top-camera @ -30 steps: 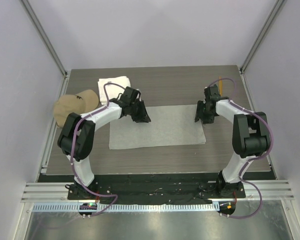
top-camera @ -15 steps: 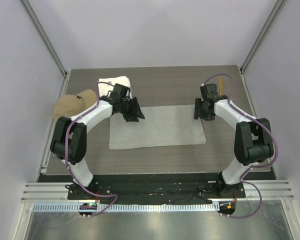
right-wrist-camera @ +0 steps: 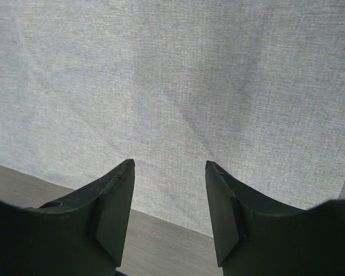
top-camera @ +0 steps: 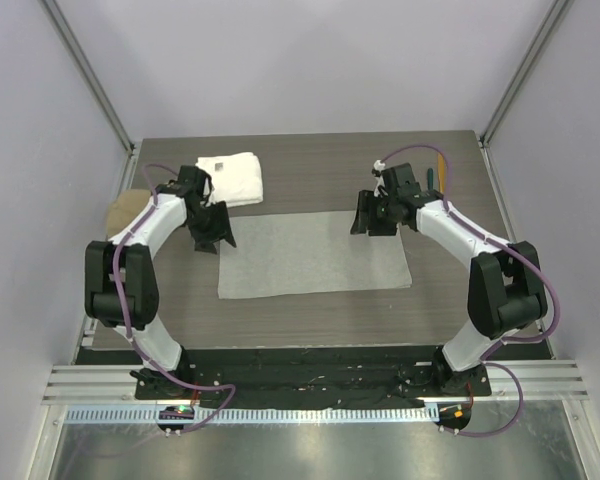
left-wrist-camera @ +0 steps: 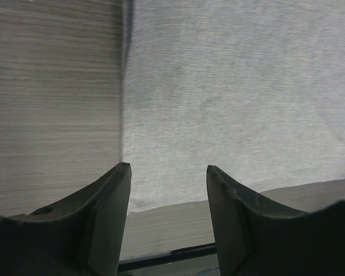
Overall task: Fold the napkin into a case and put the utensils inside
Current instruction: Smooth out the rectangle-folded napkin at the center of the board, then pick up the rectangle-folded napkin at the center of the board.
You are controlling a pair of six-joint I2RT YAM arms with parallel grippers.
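Both arms have swung leftward since a second ago. My left gripper (top-camera: 215, 232) has moved off the napkin (top-camera: 315, 255) to hang over its far-left corner, and my right gripper (top-camera: 368, 222) has slid inward along the far edge. Both jaws stand wide, holding nothing. The napkin lies flat mid-table, not yet a case, so I judge I'm lining up my left gripper to pinch the cloth's left edge for a fold. The utensils (top-camera: 438, 170) wait at the far right, clear of the cloth.

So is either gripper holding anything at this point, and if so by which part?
Nothing is held. The left gripper and the right gripper both stand open over the flat napkin, with nothing between their jaws.
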